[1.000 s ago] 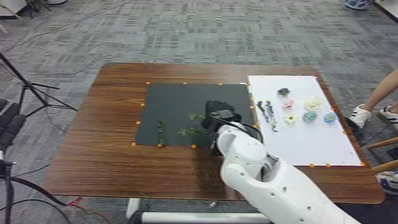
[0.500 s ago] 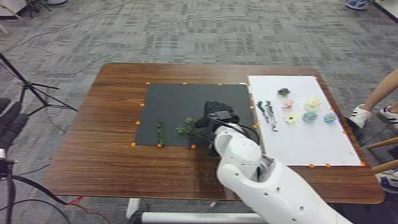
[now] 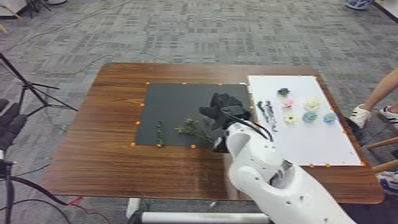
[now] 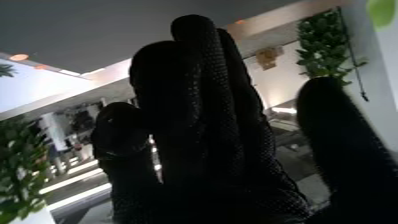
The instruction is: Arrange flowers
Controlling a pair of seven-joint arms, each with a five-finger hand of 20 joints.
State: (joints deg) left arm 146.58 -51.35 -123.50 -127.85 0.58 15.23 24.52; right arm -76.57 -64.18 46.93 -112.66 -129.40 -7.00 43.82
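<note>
Head view: released right hand [image 3: 228, 106] near black mat [image 3: 173, 100] right edge; released left hand [image 3: 9, 127] left of table [image 3: 98, 155].

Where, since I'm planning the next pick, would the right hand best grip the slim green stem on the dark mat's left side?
Probably mid-length on the slim green stem, from above, thumb and fingers closing across it: it lies narrow, running away from the robot. The bushy sprig lies between it and the right hand, so avoid sweeping in sideways.
</note>
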